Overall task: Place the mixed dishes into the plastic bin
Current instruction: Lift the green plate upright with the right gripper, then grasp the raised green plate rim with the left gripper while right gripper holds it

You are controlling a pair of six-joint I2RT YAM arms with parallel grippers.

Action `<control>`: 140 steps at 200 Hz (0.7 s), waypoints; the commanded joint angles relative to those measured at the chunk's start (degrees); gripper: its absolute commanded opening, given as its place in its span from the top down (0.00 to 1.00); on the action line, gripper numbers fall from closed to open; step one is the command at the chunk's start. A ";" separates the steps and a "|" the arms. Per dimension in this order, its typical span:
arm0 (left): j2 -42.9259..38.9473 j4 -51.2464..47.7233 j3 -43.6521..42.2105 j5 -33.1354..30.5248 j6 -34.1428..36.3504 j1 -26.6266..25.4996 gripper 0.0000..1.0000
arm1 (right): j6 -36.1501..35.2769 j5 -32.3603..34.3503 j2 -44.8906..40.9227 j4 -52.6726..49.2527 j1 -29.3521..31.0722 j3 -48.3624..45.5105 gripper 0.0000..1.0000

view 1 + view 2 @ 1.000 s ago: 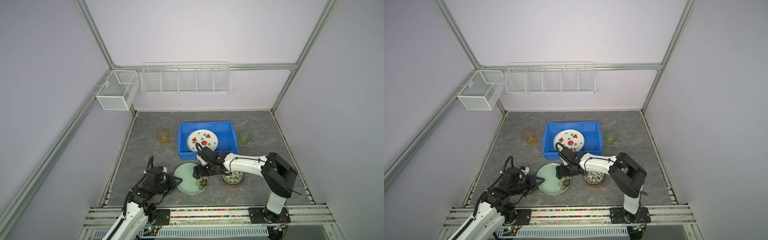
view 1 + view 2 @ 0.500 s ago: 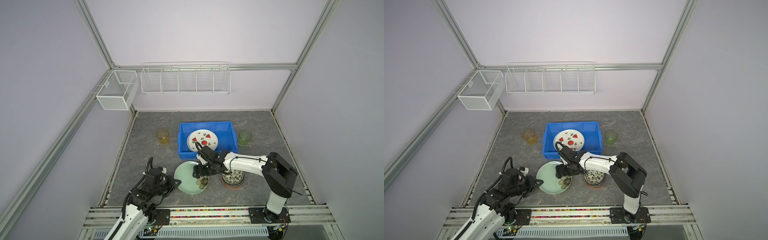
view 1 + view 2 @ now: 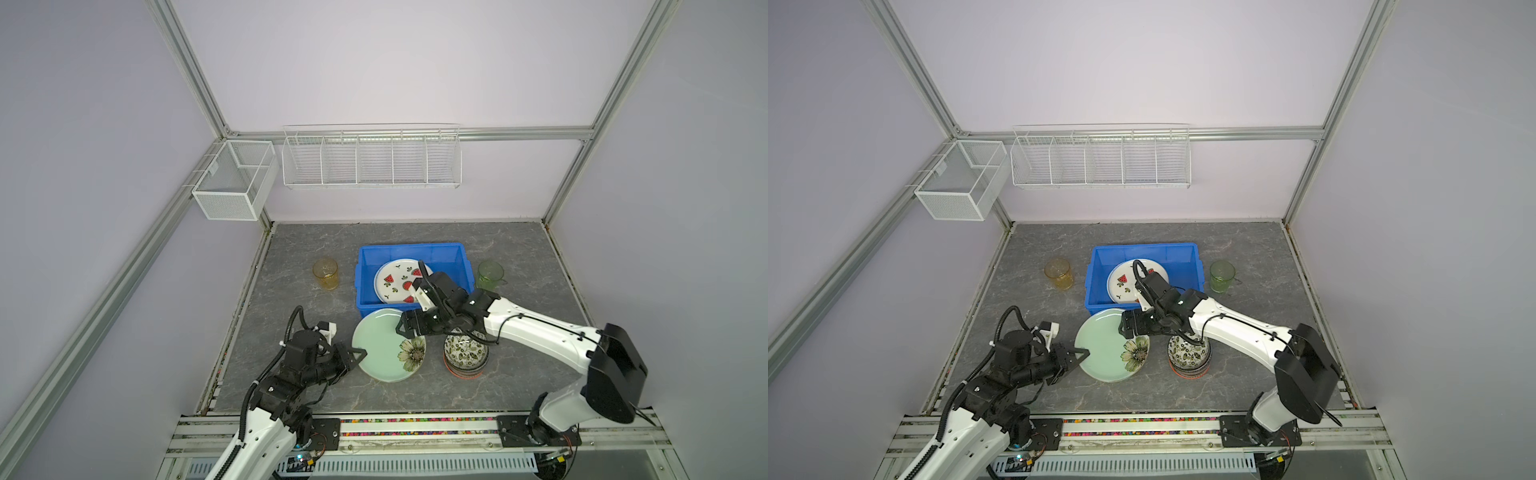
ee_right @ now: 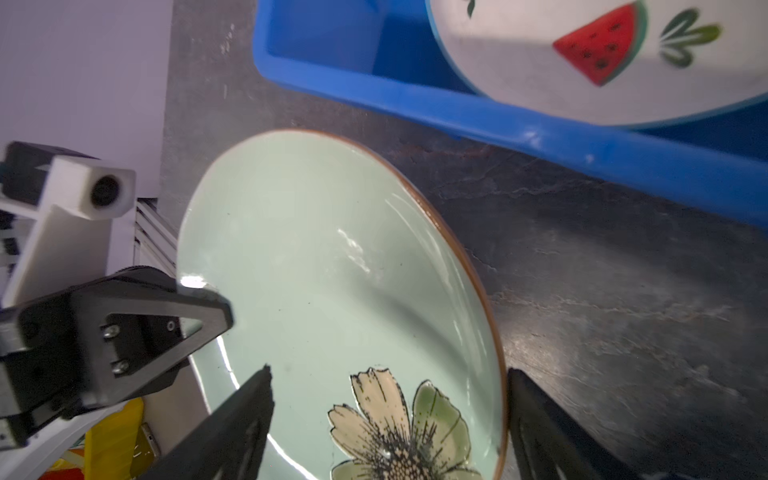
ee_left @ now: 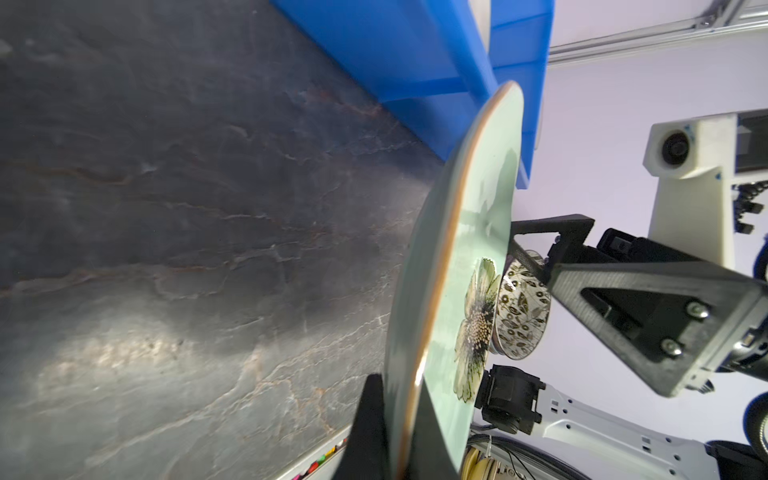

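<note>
The pale green plate with a flower (image 3: 382, 345) (image 3: 1104, 349) (image 5: 465, 249) (image 4: 332, 270) is held up off the table just in front of the plastic bin (image 3: 360, 286) (image 3: 1091, 291) (image 5: 415, 50) (image 4: 498, 129). My left gripper (image 3: 359, 353) (image 3: 1081, 353) (image 5: 399, 386) is shut on the plate's left rim. My right gripper (image 3: 405, 326) (image 3: 1127, 326) (image 4: 388, 374) hangs open over the flower, jaws straddling the right rim. A white watermelon plate (image 3: 397, 282) (image 3: 1121, 284) (image 4: 540, 62) leans inside the bin. Stacked patterned bowls (image 3: 465, 353) (image 3: 1187, 353) (image 5: 521, 316) stand right of the green plate, under the right arm.
An amber glass cup (image 3: 325, 273) (image 3: 1059, 273) stands left of the bin and a green one (image 3: 490, 275) (image 3: 1222, 276) right of it. White wire baskets (image 3: 370, 158) (image 3: 1100, 158) hang on the back wall. Both arm bases sit on the front rail.
My left gripper's jaws have closed onto the green plate's left rim. The right arm and the plate have risen.
</note>
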 commanded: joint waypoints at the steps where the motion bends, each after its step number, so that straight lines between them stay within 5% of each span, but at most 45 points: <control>1: 1.48 8.65 3.42 4.92 1.38 -0.22 1.00 | -1.50 -1.18 -5.59 -0.91 -2.16 -1.60 0.12; 67: 14.83 25.14 11.88 10.62 3.80 -0.21 1.00 | -2.01 -4.76 -20.64 -7.02 -12.29 -6.31 0.09; 140: 25.12 29.56 19.67 17.32 7.96 -0.21 1.00 | 0.11 -13.88 -29.94 -6.58 -21.03 -10.03 0.05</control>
